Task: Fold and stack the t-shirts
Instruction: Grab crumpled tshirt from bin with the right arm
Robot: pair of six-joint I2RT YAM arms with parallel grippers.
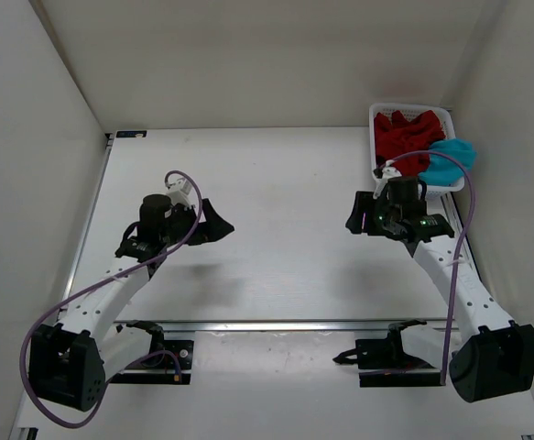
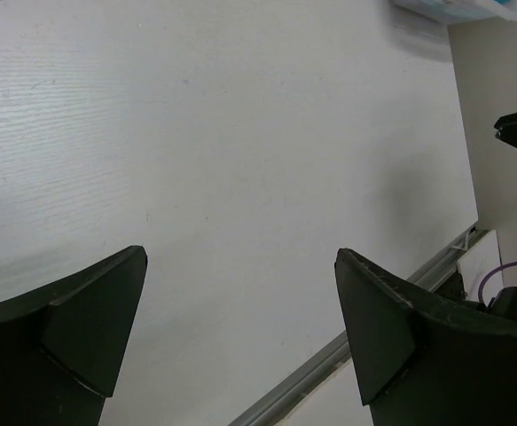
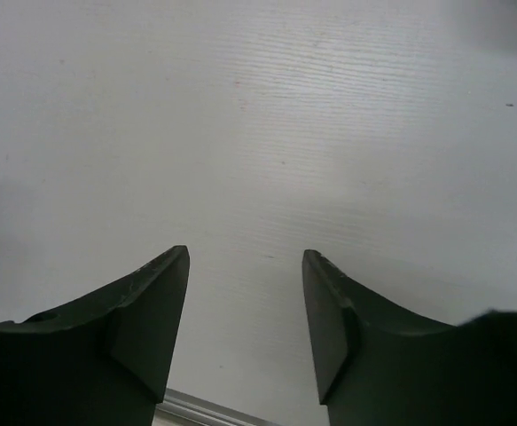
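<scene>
Overhead, both my arms hang above the white bench, with nothing folded yet. My left pincer sits toward nine o'clock of the bench, jaws spread wide and gripping nothing. Its own camera shows only plain bench surface between the two dark fingers. My right pincer hovers toward three o'clock, jaws half parted and empty. It is near the white mesh basket in the two o'clock corner, but points toward nine o'clock, away from it.

The t-shirts are in that basket, not on the bench. The red t-shirt is bunched across most of it. The teal t-shirt droops over the rim on the three o'clock side, partly hanging outside. Crumpled that way, they look dumped for picking rather than laid out. I judge that my right arm, the nearer one, suits a first reach into the basket once it turns round. The middle of the bench seems kept free as the folding area.

The count: two pincers, one wide and one half open, both holding nothing; one basket; two shirts showing, one red and one teal. Whether another lies beneath them I cannot tell. No folded shirt and no stack is on the bench, so the task looks to be at its very start.
</scene>
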